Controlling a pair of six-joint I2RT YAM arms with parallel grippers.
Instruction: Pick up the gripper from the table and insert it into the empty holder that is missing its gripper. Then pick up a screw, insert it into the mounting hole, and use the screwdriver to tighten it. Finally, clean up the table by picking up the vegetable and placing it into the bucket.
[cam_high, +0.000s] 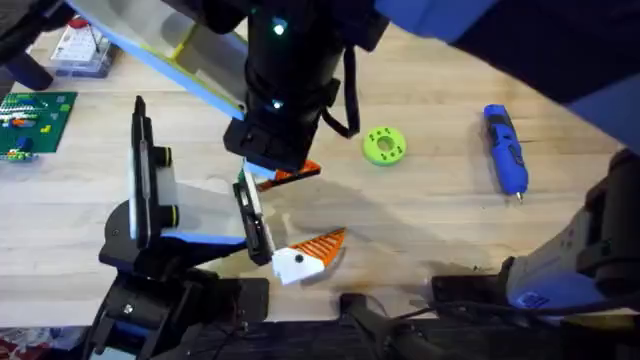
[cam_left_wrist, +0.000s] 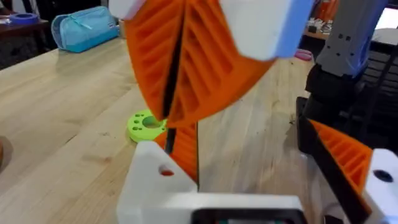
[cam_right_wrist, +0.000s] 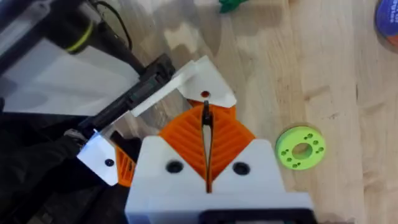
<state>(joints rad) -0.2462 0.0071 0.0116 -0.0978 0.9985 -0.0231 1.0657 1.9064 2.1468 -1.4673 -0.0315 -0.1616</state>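
1. Orange ribbed pads on the right gripper (cam_right_wrist: 205, 115): two, pressed together. A thin dark sliver sits between them; I cannot tell what it is.
2. Left gripper (cam_left_wrist: 249, 140): two fingers, spread wide, with the right gripper's pads hanging above one of them.
3. Left gripper's body: one black bar, just beyond the right fingertips. One white finger piece (cam_right_wrist: 208, 81) with a single hole sits at its near end.
4. Screwdriver (cam_high: 505, 148): one, lying flat, well apart from all fingers, beyond one green disc (cam_high: 384, 145).
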